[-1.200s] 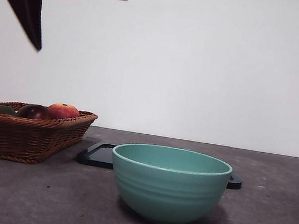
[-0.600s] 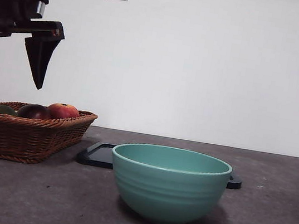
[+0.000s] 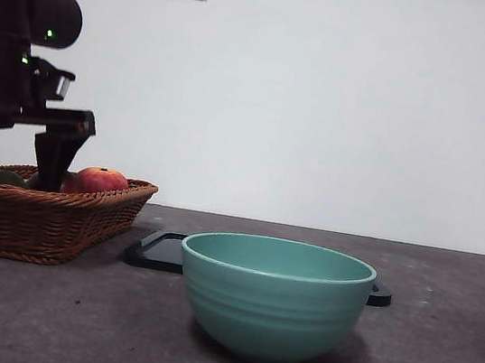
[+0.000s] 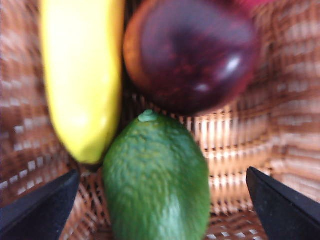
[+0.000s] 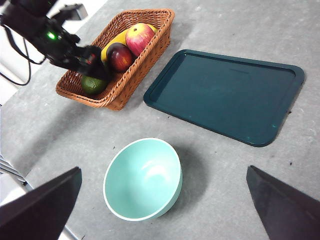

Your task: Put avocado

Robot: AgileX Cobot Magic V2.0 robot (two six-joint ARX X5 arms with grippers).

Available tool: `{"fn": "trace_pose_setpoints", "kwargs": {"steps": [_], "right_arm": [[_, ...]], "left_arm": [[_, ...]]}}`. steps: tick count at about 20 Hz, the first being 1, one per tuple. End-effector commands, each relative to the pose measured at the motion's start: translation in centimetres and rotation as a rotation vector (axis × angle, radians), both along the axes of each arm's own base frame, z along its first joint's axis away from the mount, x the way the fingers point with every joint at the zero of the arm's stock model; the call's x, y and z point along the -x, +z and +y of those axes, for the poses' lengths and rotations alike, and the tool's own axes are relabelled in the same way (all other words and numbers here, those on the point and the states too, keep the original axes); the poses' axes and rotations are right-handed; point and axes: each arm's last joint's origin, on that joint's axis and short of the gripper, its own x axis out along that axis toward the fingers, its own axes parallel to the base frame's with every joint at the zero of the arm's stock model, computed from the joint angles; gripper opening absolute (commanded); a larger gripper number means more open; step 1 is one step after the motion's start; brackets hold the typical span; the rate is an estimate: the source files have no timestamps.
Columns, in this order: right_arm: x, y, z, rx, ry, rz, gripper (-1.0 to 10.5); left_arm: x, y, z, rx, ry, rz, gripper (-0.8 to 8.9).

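The left pincer [image 4: 159, 210], jaws spread wide, straddles the pebbly green oval avocado [image 4: 156, 177].

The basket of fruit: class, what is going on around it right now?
The left gripper hangs open in the wicker basket, its jaws on either side of the avocado but not closed on it. A banana and a dark red fruit lie beside it. The bowl and tray are empty. The right gripper waits high above the table.
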Motion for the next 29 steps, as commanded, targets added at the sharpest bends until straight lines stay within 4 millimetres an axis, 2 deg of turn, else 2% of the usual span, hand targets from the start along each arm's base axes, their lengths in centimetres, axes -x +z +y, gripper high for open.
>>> {"fn": "trace_pose_setpoints", "kwargs": {"steps": [1,5,9,12,18,20,25,29], "right_arm": [[0.0,0.4,0.1,-0.003,0.01,-0.016,6.0],[0.0,0.4,0.1,-0.003,0.01,-0.016,6.0],[0.0,0.4,0.1,-0.003,0.01,-0.016,6.0],[0.0,0.4,0.1,-0.003,0.01,-0.016,6.0],[0.0,0.4,0.1,-0.003,0.01,-0.016,6.0],[0.0,0.4,0.1,-0.003,0.01,-0.016,6.0],[0.0,0.4,0.1,-0.003,0.01,-0.016,6.0],[0.0,0.4,0.1,-0.003,0.01,-0.016,6.0]], "left_arm": [[-0.7,-1.1,-0.3,0.017,-0.027,0.031,5.67],[-1.3,-2.8,-0.5,0.032,-0.032,0.076,5.42],[-1.5,-2.6,-0.5,0.035,-0.032,0.059,3.03],[-1.7,-1.8,-0.5,0.036,-0.032,0.054,2.65],[-1.7,1.0,-0.7,0.035,-0.032,0.064,2.65],[-1.1,2.2,-0.7,0.037,-0.035,0.052,2.65],[1.7,6.7,-0.8,0.053,-0.053,-0.027,2.66],[4.7,10.4,-2.5,0.155,-0.134,-0.118,2.66]]}}
